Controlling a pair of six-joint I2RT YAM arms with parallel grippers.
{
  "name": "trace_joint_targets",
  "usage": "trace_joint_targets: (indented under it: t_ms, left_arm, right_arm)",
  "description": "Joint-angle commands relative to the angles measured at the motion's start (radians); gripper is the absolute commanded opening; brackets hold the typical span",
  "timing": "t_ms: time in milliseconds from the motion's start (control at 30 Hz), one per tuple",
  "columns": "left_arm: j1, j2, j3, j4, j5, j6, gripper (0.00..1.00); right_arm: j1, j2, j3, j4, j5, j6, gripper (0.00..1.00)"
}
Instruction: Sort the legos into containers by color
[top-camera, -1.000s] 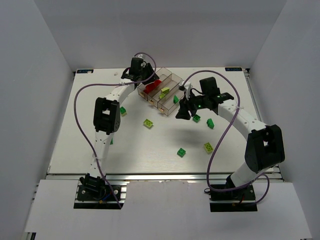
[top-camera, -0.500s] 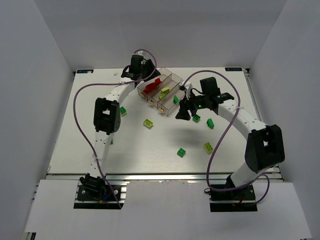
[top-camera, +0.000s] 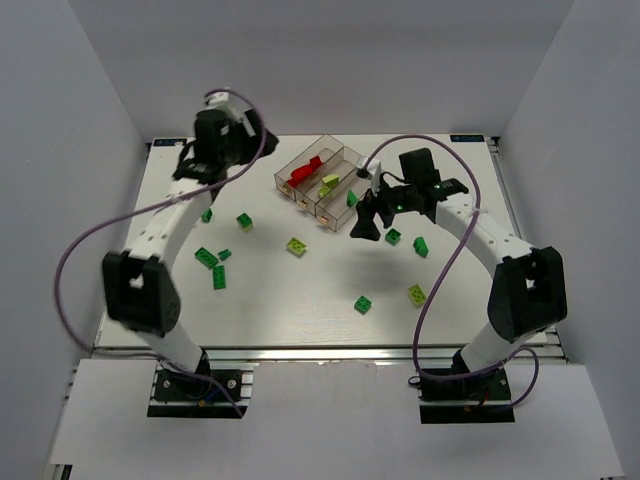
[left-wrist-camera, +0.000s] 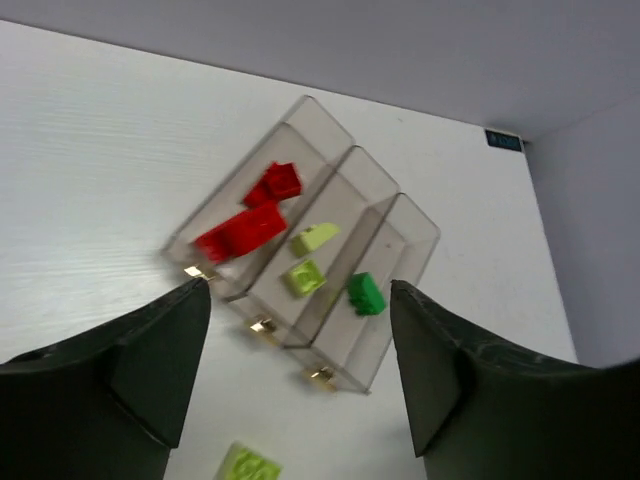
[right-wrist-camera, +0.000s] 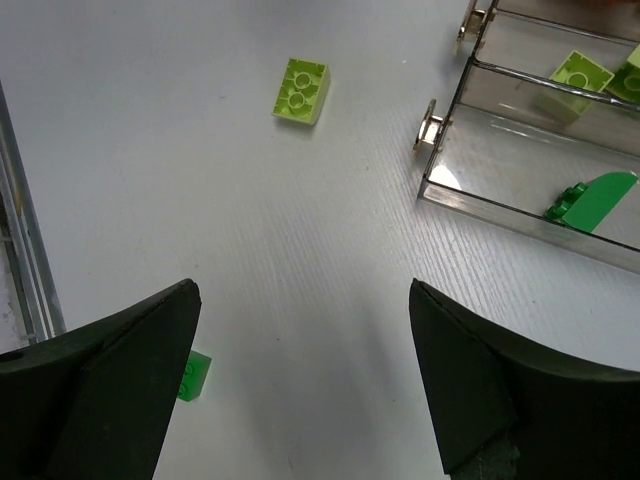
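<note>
- Containers (top-camera: 318, 180) made of three joined clear compartments: where are they seen?
- They are placed on the white table (top-camera: 300, 325), toward its far edge and between the two arms. They are turned at an angle to the table edges.
- What is found in each compartment?
- In the left wrist view, two red bricks (left-wrist-camera: 243, 231) are seen in the left compartment. Two yellow-green pieces (left-wrist-camera: 303, 277) are laid in the middle one. One dark green brick (left-wrist-camera: 365, 294) is seen in the third one, which is on the side of the right arm.
- Are other legos seen outside the compartments?
- Yes. Several dark green loose bricks (top-camera: 207, 257) are scattered on the table to the left of the containers, and some more are seen on the right side. A yellow-green brick (top-camera: 297, 246) is laid near the front ends of the compartments, and another one (top-camera: 416, 294) is seen nearer to the right arm.
- How is the left gripper (left-wrist-camera: 300, 288) held?
- Its fingers are spread wide and nothing is held between them. It is positioned at the far left of the table, well apart from the containers, and is pointed toward them.
- And the right gripper (right-wrist-camera: 302, 290)?
- It is also spread wide and is empty. It is held over bare table, near the front end of the third compartment
</note>
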Motion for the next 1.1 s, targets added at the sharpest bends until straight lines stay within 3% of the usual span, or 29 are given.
trace_joint_targets:
  t_ms: [0, 167, 333, 567, 800, 1067]
  left_arm:
    - [0.05, -0.238, -0.27, -0.002, -0.098, 0.057, 0.83]
    - [0.076, -0.547, -0.528, -0.131, -0.164, 0.014, 0.83]
    - [0.079, -0.832, -0.731, -0.235, -0.261, -0.103, 0.81]
    - [0.081, -1.081, -0.682, -0.392, -0.339, -0.152, 0.81]
    - [0.081, -1.164, -0.621, -0.518, -0.384, -0.189, 0.81]
    - [0.079, -1.277, -0.654, -0.582, -0.419, -0.198, 0.81]
  right_arm:
    - [0.017, 0.034, 0.075, -0.1, -0.044, -0.063, 0.89]
    - [0.138, 0.091, 0.132, -0.096, 0.149, -0.031, 0.85]
    - [0.238, 0.218, 0.328, -0.022, 0.226, 0.219, 0.8]
    - [0.451, 0.477, 0.552, 0.136, 0.499, 0.354, 0.87]
    - [0.477, 0.735, 0.833, 0.208, 0.577, 0.584, 0.88]
    - [0.512, 0.901, 0.968, 0.332, 0.725, 0.601, 0.89]
